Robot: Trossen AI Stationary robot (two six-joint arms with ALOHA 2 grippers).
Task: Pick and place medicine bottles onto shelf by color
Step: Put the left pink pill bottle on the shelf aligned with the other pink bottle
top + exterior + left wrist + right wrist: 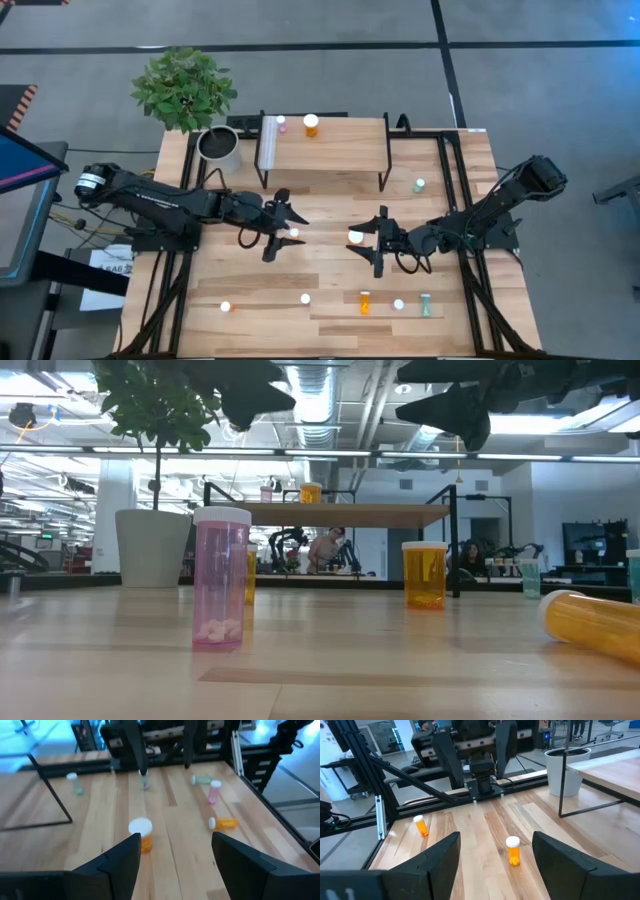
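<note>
Medicine bottles lie scattered over the table; each is a small cylinder with a white cap. An orange bottle and a pink bottle stand upright on the shelf, at its far edge near the white strip. The shelf sits at the table's far side beside the plant pot.

At table centre, the left gripper hovers with fingers spread wide and holding nothing, over a small orange bottle that stands upright, cap up. The right gripper faces it from the other side, also spread wide and empty, with a white-capped bottle just beside its fingertips; that bottle's body colour cannot be made out from above.

Along the near edge stand or lie further bottles. One orange bottle lies on its side, long axis running from the near edge toward the shelf. A pale green bottle also lies flat, pointing the same way. A second green bottle stands near the right rail.

In the low view a pink bottle stands upright close to the camera, pale pills visible at its bottom; an orange bottle on its side is cut off at the frame edge.
</note>
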